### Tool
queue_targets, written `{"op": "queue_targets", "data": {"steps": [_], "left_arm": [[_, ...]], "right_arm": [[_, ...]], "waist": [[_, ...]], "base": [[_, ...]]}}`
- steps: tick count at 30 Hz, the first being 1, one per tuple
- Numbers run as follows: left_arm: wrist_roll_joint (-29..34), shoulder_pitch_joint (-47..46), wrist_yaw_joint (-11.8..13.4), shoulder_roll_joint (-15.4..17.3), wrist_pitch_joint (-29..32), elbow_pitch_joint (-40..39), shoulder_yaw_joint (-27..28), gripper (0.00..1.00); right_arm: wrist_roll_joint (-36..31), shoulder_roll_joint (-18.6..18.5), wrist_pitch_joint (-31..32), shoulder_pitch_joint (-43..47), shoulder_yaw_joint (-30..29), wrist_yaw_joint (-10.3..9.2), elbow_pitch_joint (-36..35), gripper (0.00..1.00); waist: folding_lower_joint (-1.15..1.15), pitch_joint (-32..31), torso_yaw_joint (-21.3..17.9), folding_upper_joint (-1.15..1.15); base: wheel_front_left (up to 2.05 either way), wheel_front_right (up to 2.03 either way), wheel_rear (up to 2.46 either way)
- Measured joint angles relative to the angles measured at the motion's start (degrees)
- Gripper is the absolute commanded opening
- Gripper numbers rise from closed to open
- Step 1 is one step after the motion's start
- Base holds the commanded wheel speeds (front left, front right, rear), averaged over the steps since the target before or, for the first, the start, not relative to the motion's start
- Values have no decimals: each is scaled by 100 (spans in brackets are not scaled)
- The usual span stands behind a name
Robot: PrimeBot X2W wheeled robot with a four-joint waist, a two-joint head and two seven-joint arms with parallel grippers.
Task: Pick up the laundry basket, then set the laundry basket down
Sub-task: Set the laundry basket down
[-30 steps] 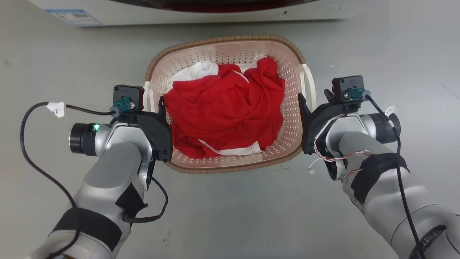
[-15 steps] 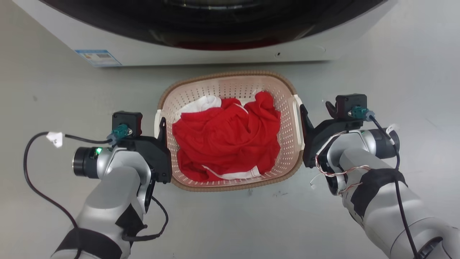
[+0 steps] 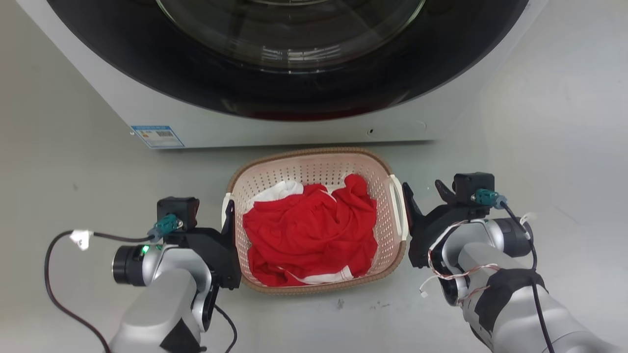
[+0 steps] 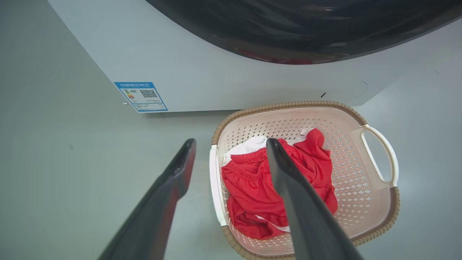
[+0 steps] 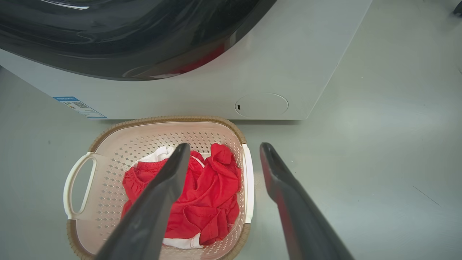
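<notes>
While the pale pink perforated plastic laundry basket (image 3: 314,174) rests on the grey floor (image 3: 98,171), white washing machine (image 3: 294,130) just behind it, the left end effector (image 4: 231,141) and right end effector (image 5: 224,145) gape wide, empty, beside its white side handles (image 3: 396,201). One missing its handle could tip out the red clothing (image 3: 309,235), I judge.
</notes>
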Motion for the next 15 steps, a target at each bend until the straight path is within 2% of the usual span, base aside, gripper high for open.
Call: {"op": "queue_targets", "data": {"steps": [9, 15], "left_arm": [[105, 734, 181, 118, 0, -736, 326, 100], [432, 1413, 300, 294, 0, -1381, 505, 100]], "right_arm": [[-154, -26, 0, 451, -337, 44, -353, 100], [-281, -77, 0, 1052, -786, -37, -798, 100]], "waist": [[0, -537, 3, 0], [0, -948, 3, 0]], "base": [[0, 0, 0], [0, 0, 0]]}}
